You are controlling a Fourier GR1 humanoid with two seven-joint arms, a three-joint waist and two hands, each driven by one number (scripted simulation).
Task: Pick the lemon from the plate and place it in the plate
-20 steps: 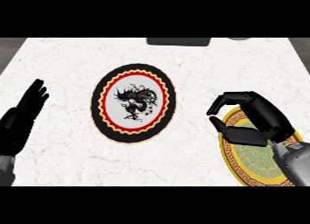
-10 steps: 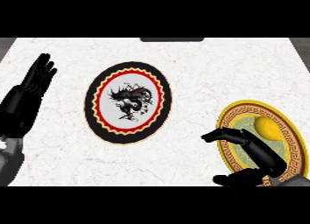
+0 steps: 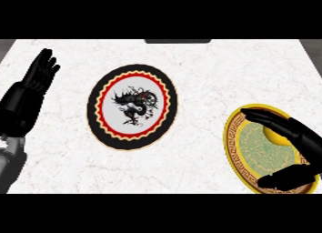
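the lemon [image 3: 276, 136] lies on the far-right part of the gold-rimmed plate [image 3: 230, 141], which sits at the near right of the counter [image 3: 211, 68]. only a small yellow patch of it shows, so its long axis cannot be told.

the right hand [image 3: 310, 148] comes in from the right and lies across it. its fingers [image 3: 271, 121] reach out nearly straight, just over the lemon's far side. the thumb [image 3: 288, 178] lies well apart on the near side, over the plate's near rim. the lemon thus sits in the open gap between fingers and thumb, close up under the fingers. the hand is spread, not yet closed on the fruit. whether the fingers touch it cannot be told. the coming move, as i judge it, is to close thumb and fingers together round the lemon.

to the left, well apart, lies the dragon plate [image 3: 132, 105], with nothing on it. the right hand is by far the nearer to the lemon. the left hand [image 3: 26, 98] rests at the left edge, fingers straight and pointing up.

counted: one lemon, two plates, two hands.
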